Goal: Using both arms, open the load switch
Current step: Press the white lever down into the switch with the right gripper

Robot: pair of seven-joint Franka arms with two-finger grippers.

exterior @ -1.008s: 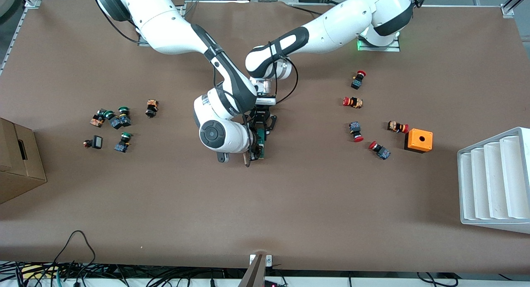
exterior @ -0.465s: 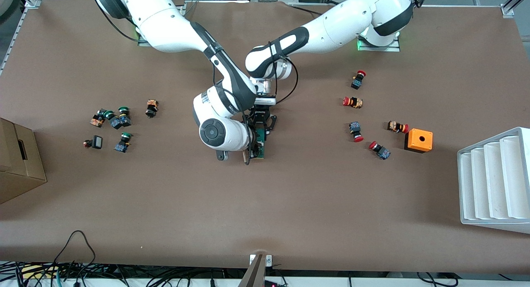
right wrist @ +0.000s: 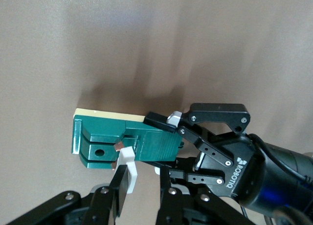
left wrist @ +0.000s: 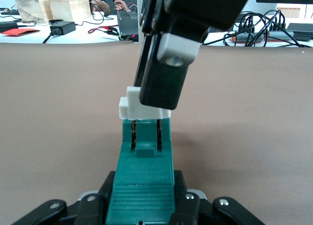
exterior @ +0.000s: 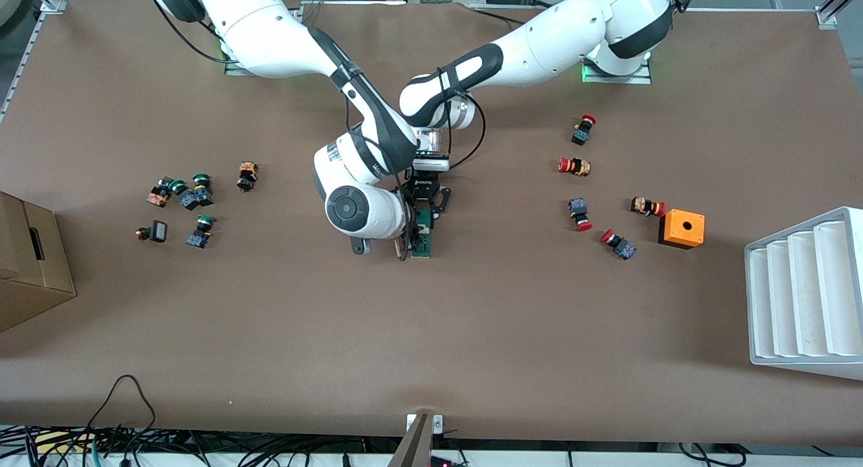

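The dark-green load switch (exterior: 424, 240) is held above the brown table (exterior: 431, 332) at its middle. My left gripper (exterior: 423, 211) is shut on the end nearer the arms' bases; in the left wrist view the green body (left wrist: 144, 178) sits tight between the jaws of that gripper (left wrist: 142, 208). The white tab (right wrist: 128, 159) sticks out of the middle of the switch's upper side. My right gripper (right wrist: 146, 186) straddles it, open a little: the tab rests against one finger (right wrist: 120, 186) with a gap to the other. In the left wrist view a right finger (left wrist: 164, 85) covers the tab (left wrist: 128, 107).
Red-capped buttons (exterior: 580, 214) and an orange box with a hole (exterior: 681, 228) lie toward the left arm's end, by a white slotted rack (exterior: 802, 292). Green-capped buttons (exterior: 192, 197) and a cardboard box (exterior: 27, 258) sit toward the right arm's end.
The right arm's hand has shifted slightly away from the front camera beside the switch. The left arm and the switch have stayed where they were.
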